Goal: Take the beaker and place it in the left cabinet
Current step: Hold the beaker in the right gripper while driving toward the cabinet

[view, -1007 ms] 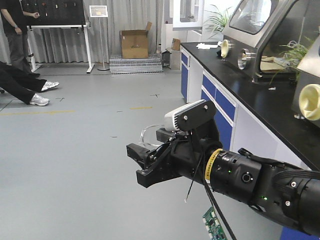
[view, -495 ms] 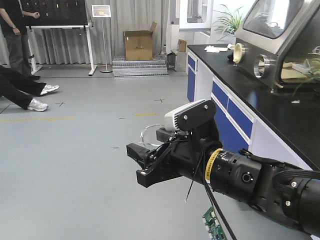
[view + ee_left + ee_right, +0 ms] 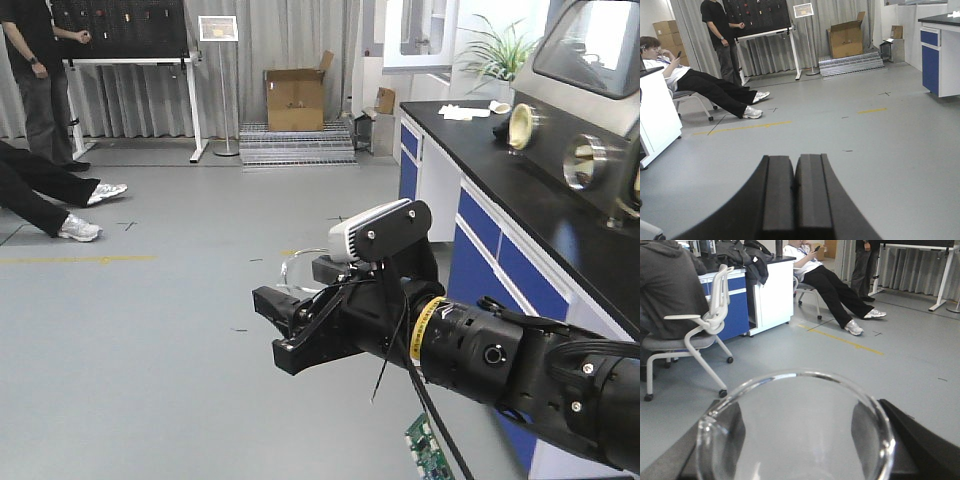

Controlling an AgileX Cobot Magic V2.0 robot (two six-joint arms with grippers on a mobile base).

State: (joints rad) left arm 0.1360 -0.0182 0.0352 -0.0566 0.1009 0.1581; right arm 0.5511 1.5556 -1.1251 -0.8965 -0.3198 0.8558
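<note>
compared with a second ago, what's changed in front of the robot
The front view swung left, so the cardboard box and the black lab bench slid rightward in frame. Nothing was picked up or let go. The right gripper keeps the beaker clamped in the same pose, and the left gripper is shut and empty.

- Front-facing view: from the robot's body, over its black right arm (image 3: 490, 355), toward a brown cardboard box (image 3: 296, 100).
- Left wrist view: low behind the left gripper (image 3: 794, 162), facing that box.
- Right wrist view: close against the clear glass beaker (image 3: 795, 435), facing the seated person in black trousers (image 3: 827, 282), whom all views share.
</note>
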